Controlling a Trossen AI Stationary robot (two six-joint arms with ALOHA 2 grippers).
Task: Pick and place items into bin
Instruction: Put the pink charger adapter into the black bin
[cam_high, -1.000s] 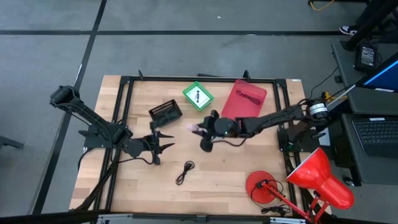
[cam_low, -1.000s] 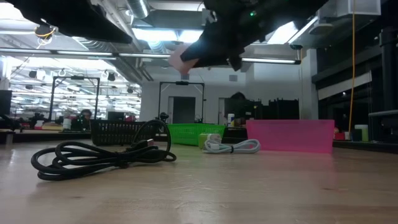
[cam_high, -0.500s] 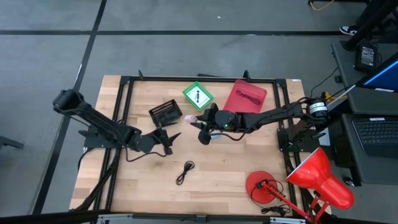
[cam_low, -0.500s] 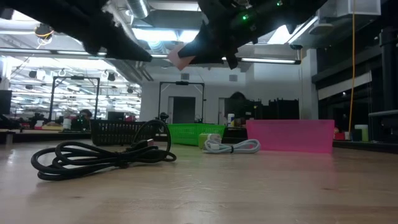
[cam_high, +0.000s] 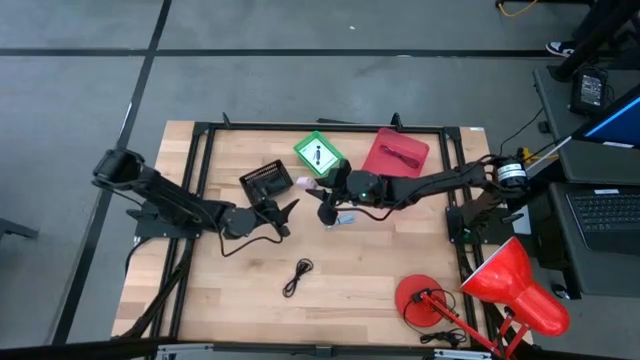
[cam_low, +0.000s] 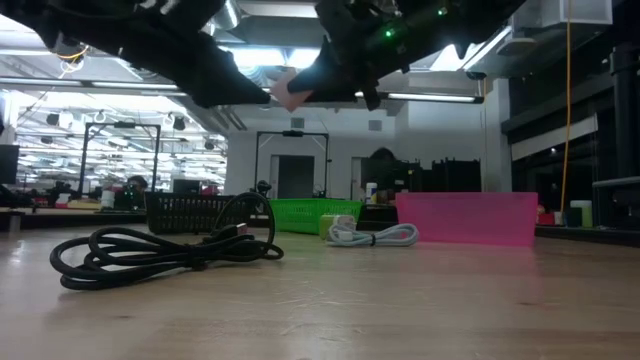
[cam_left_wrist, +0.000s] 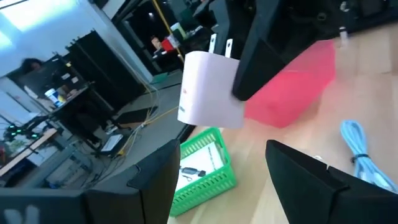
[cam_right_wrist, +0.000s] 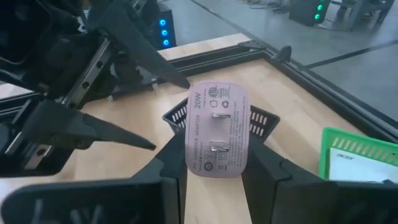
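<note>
A pale pink power adapter (cam_right_wrist: 217, 127) with two metal prongs sits in my right gripper (cam_right_wrist: 214, 158), in mid-air above the table's middle (cam_high: 306, 184), just right of the black basket (cam_high: 266, 180). My left gripper (cam_high: 286, 217) is open and hangs a short way on the near side of the adapter (cam_left_wrist: 208, 90), its fingers pointing toward it without touching. A coiled black cable (cam_high: 297, 276) lies on the table nearer the front edge. A pale blue-white cable (cam_high: 343, 218) lies under my right arm. My right gripper pinches the adapter's body by its two narrow sides (cam_right_wrist: 244, 143), the face with the prongs turned toward the wrist camera. The fingers (cam_right_wrist: 273, 174) come roughly level from the table's right. The adapter is lifted well clear of the table (cam_low: 290, 92).
A green basket (cam_high: 318, 154) with a white card and a pink bin (cam_high: 392, 158) with a red cable stand along the far side. A red desk lamp (cam_high: 480, 290) occupies the near right corner. A black frame rail (cam_high: 300, 127) rings the table. Bare wood lies front left.
My right gripper has carried the adapter slightly toward the far edge, closer to the black basket. My left gripper has swung right toward the adapter, staying open. The cables have not moved.
</note>
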